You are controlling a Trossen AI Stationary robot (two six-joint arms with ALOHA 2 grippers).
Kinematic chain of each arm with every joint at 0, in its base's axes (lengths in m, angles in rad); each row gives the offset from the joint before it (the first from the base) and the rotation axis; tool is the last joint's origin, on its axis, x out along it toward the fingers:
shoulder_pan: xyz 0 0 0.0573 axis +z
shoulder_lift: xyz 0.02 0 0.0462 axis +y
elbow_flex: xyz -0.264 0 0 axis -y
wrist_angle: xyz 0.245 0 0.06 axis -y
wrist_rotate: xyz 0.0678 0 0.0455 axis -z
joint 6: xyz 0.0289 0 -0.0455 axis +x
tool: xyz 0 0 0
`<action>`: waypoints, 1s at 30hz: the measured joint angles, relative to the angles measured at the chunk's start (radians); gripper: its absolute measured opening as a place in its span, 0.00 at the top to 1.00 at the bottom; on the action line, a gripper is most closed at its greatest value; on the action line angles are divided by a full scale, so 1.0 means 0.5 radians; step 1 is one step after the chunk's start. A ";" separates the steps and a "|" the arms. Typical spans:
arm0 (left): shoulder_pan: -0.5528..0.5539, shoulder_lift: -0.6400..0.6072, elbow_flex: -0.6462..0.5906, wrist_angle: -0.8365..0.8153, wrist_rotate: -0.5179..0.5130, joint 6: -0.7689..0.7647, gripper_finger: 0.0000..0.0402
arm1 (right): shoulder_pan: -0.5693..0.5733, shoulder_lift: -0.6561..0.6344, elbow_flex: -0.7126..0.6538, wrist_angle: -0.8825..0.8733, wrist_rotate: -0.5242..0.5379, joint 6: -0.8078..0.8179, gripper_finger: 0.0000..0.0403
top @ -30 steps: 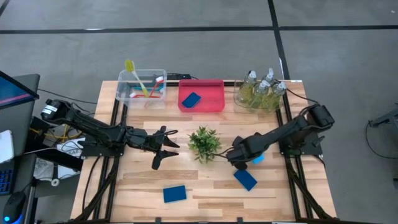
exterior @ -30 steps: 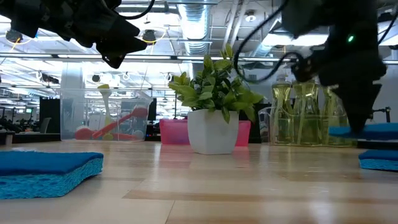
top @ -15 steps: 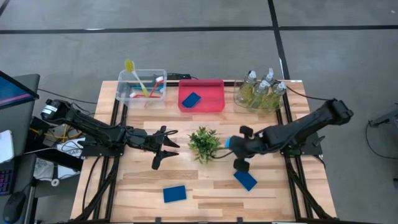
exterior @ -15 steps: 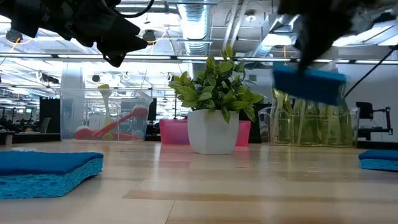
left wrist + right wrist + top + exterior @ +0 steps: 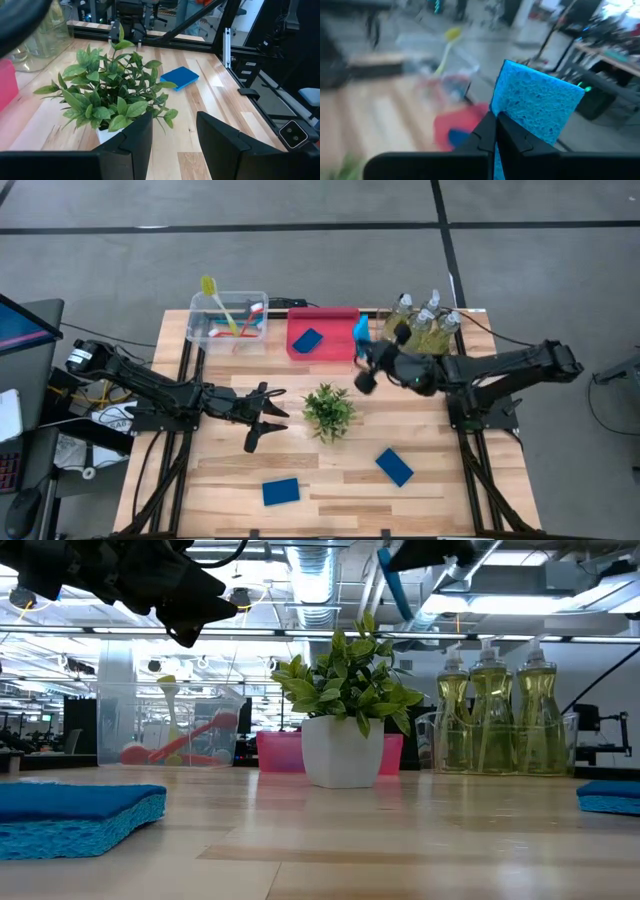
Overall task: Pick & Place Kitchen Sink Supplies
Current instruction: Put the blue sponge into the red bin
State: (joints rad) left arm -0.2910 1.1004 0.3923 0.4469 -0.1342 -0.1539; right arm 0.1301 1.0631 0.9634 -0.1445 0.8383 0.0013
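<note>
The right gripper (image 5: 362, 350), clamped on a sponge (image 5: 360, 332), should centre over the pink bin (image 5: 345, 316) at twelve o'clock before releasing; the left gripper (image 5: 262, 418) waits half-open, empty.

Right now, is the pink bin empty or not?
Not empty. The high view shows one blue sponge lying inside the pink bin.

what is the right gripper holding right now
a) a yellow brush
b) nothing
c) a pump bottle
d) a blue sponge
d: the right gripper is shut on a blue sponge, lifted off the table near the pink bin, which already holds another sponge.
</note>
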 joint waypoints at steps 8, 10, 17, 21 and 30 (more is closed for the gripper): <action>0.000 0.000 0.000 -0.001 0.000 0.000 0.62 | -0.321 0.160 0.001 0.390 -0.115 -0.075 0.99; -0.001 0.000 0.000 -0.002 0.000 0.003 0.62 | -0.393 0.203 0.001 0.412 -0.224 -0.051 0.99; -0.001 0.000 0.000 -0.007 0.000 0.051 0.62 | -0.667 0.412 0.001 0.426 -0.587 0.074 0.99; -0.001 0.000 0.000 -0.007 0.000 0.051 0.62 | -0.824 0.557 0.001 0.525 -0.746 0.052 0.99; -0.001 0.000 0.000 -0.007 0.000 0.047 0.62 | -1.089 0.814 0.001 0.656 -1.003 0.052 0.99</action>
State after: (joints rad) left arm -0.2912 1.1004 0.3923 0.4435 -0.1341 -0.1307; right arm -0.4142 1.4702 0.9638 0.1835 0.3369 0.0271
